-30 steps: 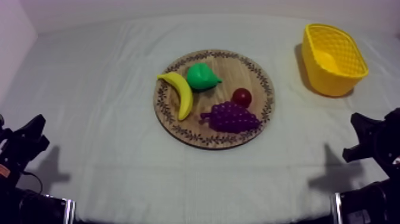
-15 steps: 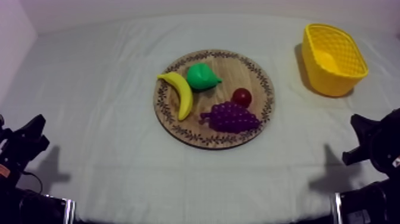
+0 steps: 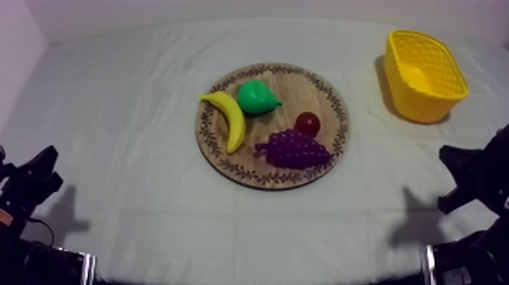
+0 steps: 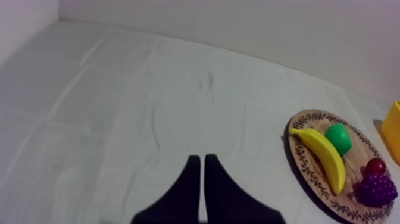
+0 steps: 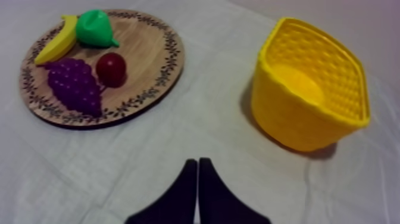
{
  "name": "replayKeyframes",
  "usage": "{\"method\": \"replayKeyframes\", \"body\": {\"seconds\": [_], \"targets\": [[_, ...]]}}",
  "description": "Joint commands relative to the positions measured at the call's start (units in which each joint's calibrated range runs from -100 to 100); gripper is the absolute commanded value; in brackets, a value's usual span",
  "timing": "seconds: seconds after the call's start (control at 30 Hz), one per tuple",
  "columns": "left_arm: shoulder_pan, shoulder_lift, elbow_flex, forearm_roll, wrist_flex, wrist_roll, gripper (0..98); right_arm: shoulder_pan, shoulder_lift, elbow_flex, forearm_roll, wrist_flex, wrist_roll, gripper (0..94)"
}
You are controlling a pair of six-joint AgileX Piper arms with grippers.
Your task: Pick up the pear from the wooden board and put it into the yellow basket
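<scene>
The green pear (image 3: 257, 98) lies on the round wooden board (image 3: 327, 102) at its far side, beside the banana (image 3: 230, 118). The yellow basket (image 3: 423, 74) stands at the back right of the table, with nothing in it. My left gripper (image 3: 47, 168) rests low at the left edge, far from the board, its fingers (image 4: 198, 174) together as a narrow wedge. My right gripper (image 3: 448, 178) sits low at the right edge, below the basket, also shut on nothing (image 5: 197, 170). From the right wrist, the pear (image 5: 95, 28) and the basket (image 5: 309, 89) lie ahead.
A bunch of purple grapes (image 3: 294, 148) and a small red fruit (image 3: 307, 123) share the board's near right part. Grey-white cloth covers the table, with open room between board and basket.
My right gripper has shifted slightly at the right edge of the top view. The left arm and all the fruit have stayed put.
</scene>
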Motion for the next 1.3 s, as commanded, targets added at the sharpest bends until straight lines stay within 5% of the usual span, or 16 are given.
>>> {"method": "replayKeyframes", "body": {"seconds": [0.0, 0.53, 0.93, 1.27], "targets": [[-0.01, 0.00, -0.02, -0.02, 0.00, -0.01, 0.1, -2.77, 8.16, -4.41, 1.09, 0.58, -0.93, 0.4], [-0.01, 0.00, -0.02, -0.02, 0.00, 0.01, 0.1, -9.99, 49.67, -50.79, -0.75, 18.77, 6.65, 0.7], [-0.01, 0.00, -0.02, -0.02, 0.00, 0.02, 0.1, -12.54, 78.00, -88.51, -2.90, 31.84, 16.46, 0.9], [-0.01, 0.00, -0.02, -0.02, 0.00, 0.00, 0.1, -13.04, 95.96, -105.74, -4.00, 41.78, 25.79, 1.0]]}}
